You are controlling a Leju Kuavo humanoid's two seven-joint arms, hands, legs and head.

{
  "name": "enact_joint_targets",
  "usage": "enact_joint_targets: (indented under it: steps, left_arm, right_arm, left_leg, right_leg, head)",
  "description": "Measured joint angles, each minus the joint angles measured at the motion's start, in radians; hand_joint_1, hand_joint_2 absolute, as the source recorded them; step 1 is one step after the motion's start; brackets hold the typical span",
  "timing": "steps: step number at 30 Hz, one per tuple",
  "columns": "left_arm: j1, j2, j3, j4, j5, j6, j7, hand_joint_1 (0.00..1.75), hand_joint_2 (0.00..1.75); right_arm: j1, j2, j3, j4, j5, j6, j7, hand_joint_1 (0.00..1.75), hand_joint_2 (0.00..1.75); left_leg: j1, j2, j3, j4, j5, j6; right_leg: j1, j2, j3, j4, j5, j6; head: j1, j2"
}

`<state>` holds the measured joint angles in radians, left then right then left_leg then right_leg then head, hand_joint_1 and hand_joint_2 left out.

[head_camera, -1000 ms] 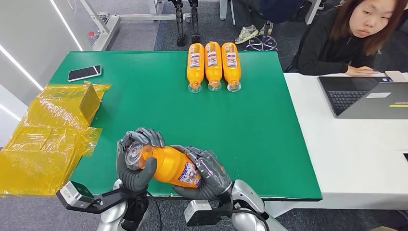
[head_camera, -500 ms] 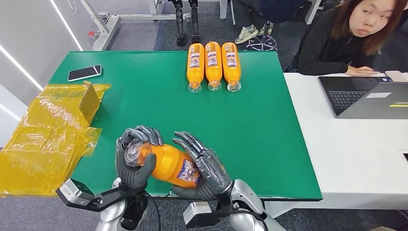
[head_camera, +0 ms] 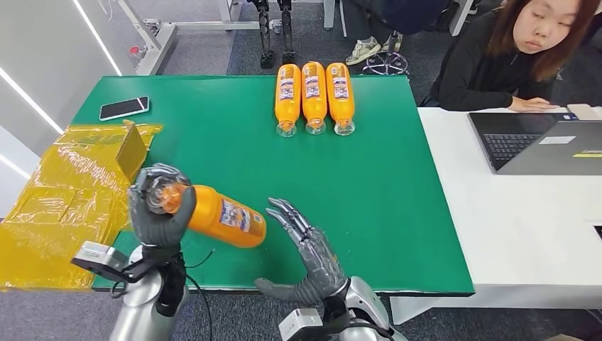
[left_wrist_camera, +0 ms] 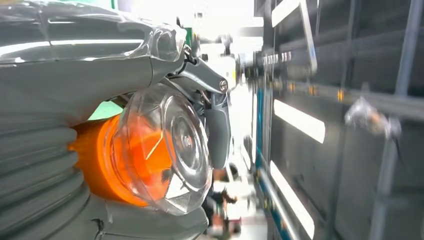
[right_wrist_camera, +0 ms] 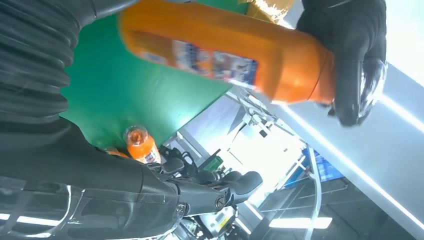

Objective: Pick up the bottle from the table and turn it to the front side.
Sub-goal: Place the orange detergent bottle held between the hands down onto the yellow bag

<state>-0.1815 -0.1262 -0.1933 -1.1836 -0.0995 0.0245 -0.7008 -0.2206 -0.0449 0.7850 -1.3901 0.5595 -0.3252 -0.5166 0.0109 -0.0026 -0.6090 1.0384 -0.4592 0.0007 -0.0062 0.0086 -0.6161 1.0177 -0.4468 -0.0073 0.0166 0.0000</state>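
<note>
Left hand holds the orange bottle aloft; right hand is free.

The right hand (head_camera: 310,250) is nearest, fingers spread and holding nothing, at the green table's (head_camera: 397,213) near edge. The left hand (head_camera: 160,206) grips the orange bottle (head_camera: 216,215) by its clear cap end, lifted above the table and lying near level, label showing. Three more bottles (head_camera: 314,96) lie side by side at the far edge.

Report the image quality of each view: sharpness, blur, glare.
Head view: evenly lit and sharp, the label on the held bottle legible as a patch. Left wrist view: the clear cap is crisp, but the background smears with motion blur and blown-out light strips. Right wrist view: the bottle is slightly blurred, with bright overexposed areas behind the left hand.
</note>
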Motion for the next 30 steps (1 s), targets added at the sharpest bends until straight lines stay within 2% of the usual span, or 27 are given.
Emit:
enact_joint_targets:
  steps: [3,7,12,15,19,23,27,30]
  left_arm:
    - [-0.026,0.031,0.065,0.006,-0.011,0.045,0.0,1.75,1.75]
    - [-0.071,0.075,0.106,0.022,-0.125,0.18,0.0,1.75,1.75]
    - [-0.17,0.133,0.104,0.102,-0.402,0.39,0.0,1.75,1.75]
    - [-0.232,0.158,0.094,0.184,-0.568,0.479,0.015,1.75,1.75]
    - [-0.306,0.18,0.068,0.321,-0.747,0.576,0.084,1.75,1.75]
    - [-0.368,0.191,0.037,0.475,-0.861,0.625,0.163,1.75,1.75]
    - [-0.406,0.21,-0.017,0.616,-1.056,0.643,0.345,1.75,1.75]
    - [-0.411,0.227,-0.06,0.693,-1.153,0.617,0.431,1.75,1.75]
  right_arm:
    - [0.003,0.0,0.003,-0.002,-0.004,0.009,-0.011,0.0,1.75]
    - [0.0,0.0,0.008,0.001,-0.02,0.02,-0.024,0.0,1.75]
    - [-0.019,-0.001,0.015,0.014,-0.051,0.023,-0.031,0.0,1.75]
    - [-0.03,-0.003,0.017,0.023,-0.07,0.02,-0.034,0.0,1.75]
    - [-0.046,-0.004,0.021,0.03,-0.09,0.014,-0.035,0.0,1.75]
    - [-0.057,-0.006,0.025,0.034,-0.101,0.012,-0.027,0.0,1.75]
    - [-0.06,-0.01,0.026,0.034,-0.109,0.01,-0.014,0.0,1.75]
    - [-0.059,-0.017,0.026,0.034,-0.11,0.002,-0.009,0.0,1.75]
  left_leg:
    - [0.0,0.0,0.0,0.0,0.0,0.0]
    - [0.0,0.0,0.0,0.0,0.0,0.0]
    - [0.0,-0.001,0.0,0.0,0.001,-0.001]
    - [0.0,-0.001,0.0,0.001,0.001,-0.001]
    - [0.0,-0.001,0.0,0.001,0.001,-0.001]
    - [0.0,0.0,0.0,0.001,0.001,-0.001]
    - [0.0,0.0,0.0,0.001,0.001,-0.001]
    - [0.0,0.001,-0.001,0.0,0.001,-0.002]
  right_leg:
    - [0.0,0.0,0.0,0.0,0.0,0.0]
    - [0.0,0.0,0.0,0.0,0.0,0.0]
    - [0.0,0.0,0.0,0.0,0.001,0.0]
    - [0.0,0.0,0.0,0.0,0.001,0.0]
    - [0.0,0.0,0.0,0.0,0.001,-0.001]
    - [0.0,0.0,0.0,0.0,0.001,-0.001]
    - [0.0,0.001,0.0,0.0,0.001,-0.001]
    - [0.0,0.001,-0.001,0.0,0.001,-0.001]
  head:
    - [0.0,0.0]
    - [0.0,0.0]
    - [0.0,0.0]
    - [0.0,0.0]
    - [0.0,0.0]
    - [0.0,0.0]
    - [0.0,0.0]
    - [0.0,0.0]
